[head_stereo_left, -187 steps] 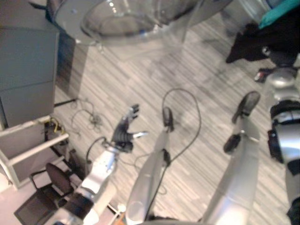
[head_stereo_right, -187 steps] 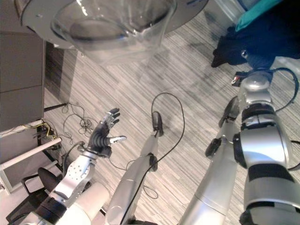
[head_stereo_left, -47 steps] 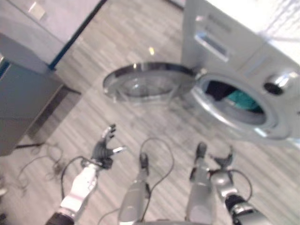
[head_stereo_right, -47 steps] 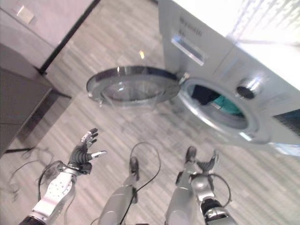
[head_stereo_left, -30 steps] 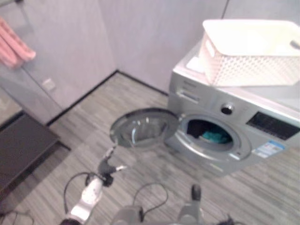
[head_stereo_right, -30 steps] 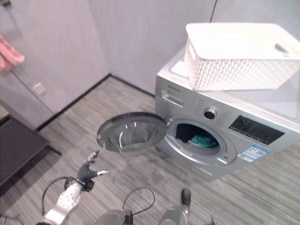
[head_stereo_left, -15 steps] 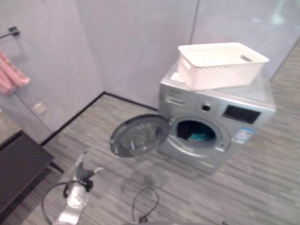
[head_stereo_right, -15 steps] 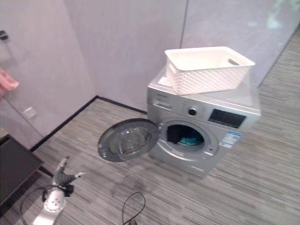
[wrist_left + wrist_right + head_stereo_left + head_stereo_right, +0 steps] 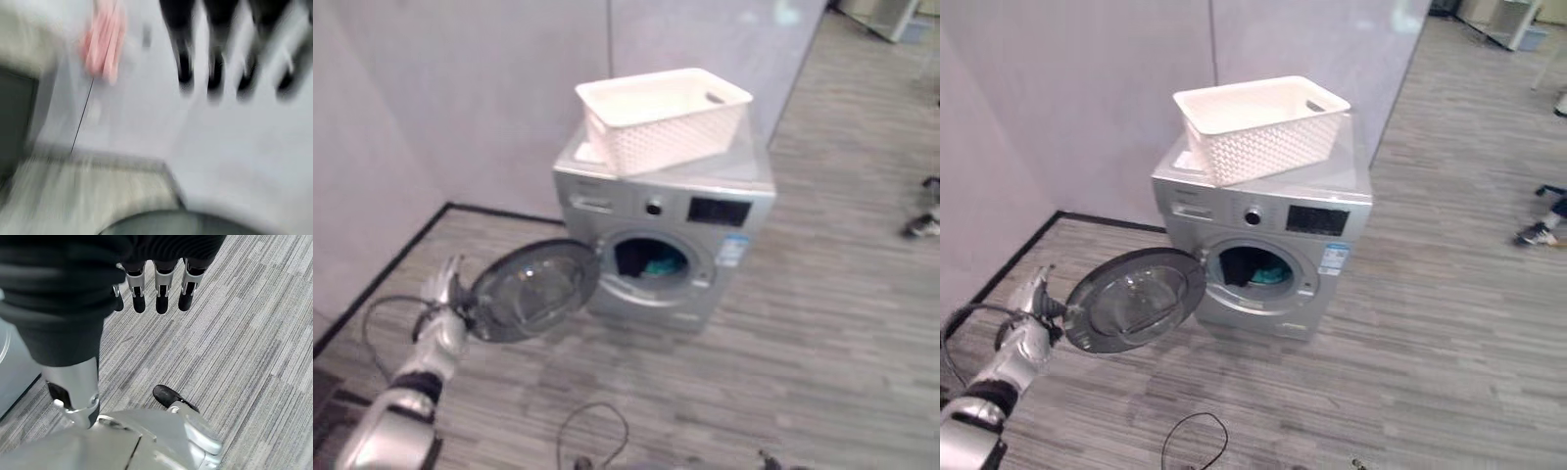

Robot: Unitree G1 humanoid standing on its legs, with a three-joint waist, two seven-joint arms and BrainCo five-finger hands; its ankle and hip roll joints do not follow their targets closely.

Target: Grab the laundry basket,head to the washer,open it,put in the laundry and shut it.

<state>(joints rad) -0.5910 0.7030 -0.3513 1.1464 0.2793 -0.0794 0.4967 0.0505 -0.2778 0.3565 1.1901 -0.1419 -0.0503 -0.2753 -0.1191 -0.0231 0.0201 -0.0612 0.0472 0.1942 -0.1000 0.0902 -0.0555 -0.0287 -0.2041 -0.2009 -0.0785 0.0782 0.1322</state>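
Left hand (image 9: 448,284) relaxed beside washer door (image 9: 530,289); right hand (image 9: 156,281) relaxed, wrist view.

A white laundry basket (image 9: 1258,125) with a perforated lattice pattern is seen on a silver-grey washing machine (image 9: 1263,255). Dark and teal laundry (image 9: 1253,268) is shown in the drum. The floor (image 9: 1449,294) is striped grey. A pink cloth (image 9: 103,39) is hung on a pale grey wall (image 9: 1087,98).

Laundry (image 9: 1252,268) half hidden in washer (image 9: 1263,245) drum
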